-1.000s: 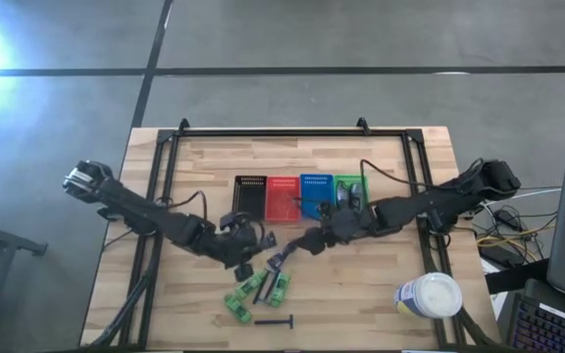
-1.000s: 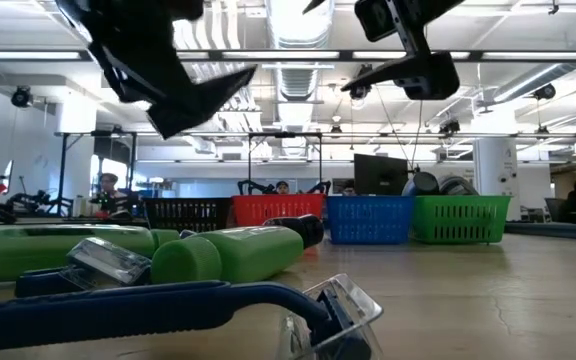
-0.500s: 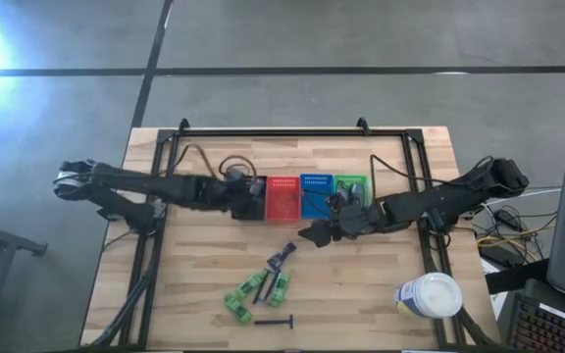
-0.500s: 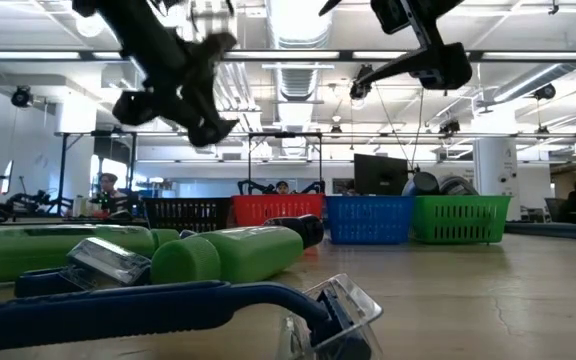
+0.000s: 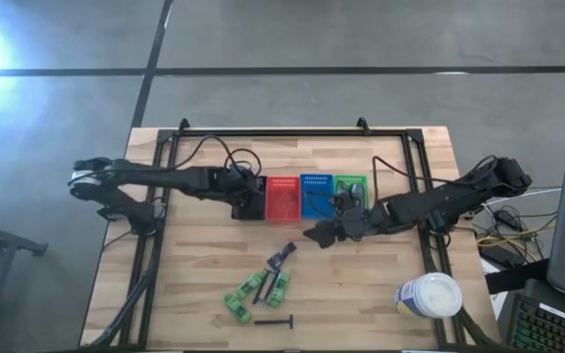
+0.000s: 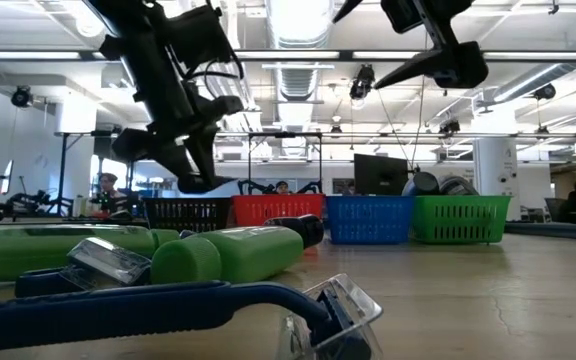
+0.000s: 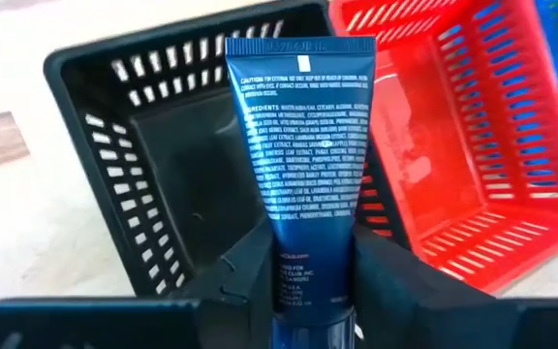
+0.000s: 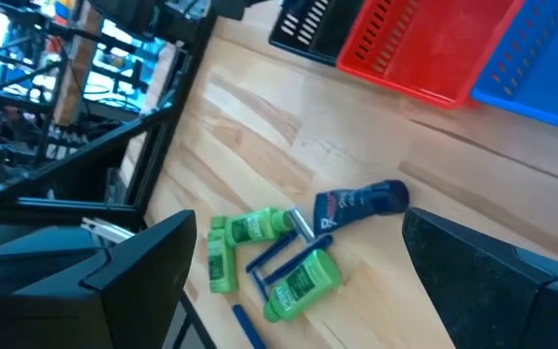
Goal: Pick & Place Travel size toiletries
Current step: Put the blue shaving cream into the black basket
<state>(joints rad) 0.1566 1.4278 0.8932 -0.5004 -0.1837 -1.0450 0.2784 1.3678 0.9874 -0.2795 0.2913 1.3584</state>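
My left gripper (image 5: 246,200) hovers over the black basket (image 5: 250,183), shut on a dark blue tube (image 7: 303,155) with white print. In the low view my left gripper (image 6: 183,160) hangs just above that basket's rim (image 6: 188,212). My right gripper (image 5: 314,233) is open and in the air, nearer than the red basket (image 5: 282,196). Below it lie another dark blue tube (image 8: 361,204), green bottles (image 8: 303,279) and razors, all flat on the wood. My left gripper pinches the dark blue tube between its two fingers (image 7: 245,276) near the tube's cap end (image 7: 308,281). The tube runs along the fingers, and its flat crimped end (image 7: 298,47) sticks out ahead over the black basket's open top. It is lifted clear.
Four small mesh baskets stand in a row: black, red, blue (image 5: 315,194), green (image 5: 349,191). A big white tub (image 5: 428,294) stands near the table's near right corner. A dark frame (image 5: 282,130) runs round the far and side edges.
My left gripper has carried the dark blue tube up from the pile of toiletries toward the far edge, tipped to point downward and come down over the black basket. My right gripper has drawn back a little from the pile, still open.
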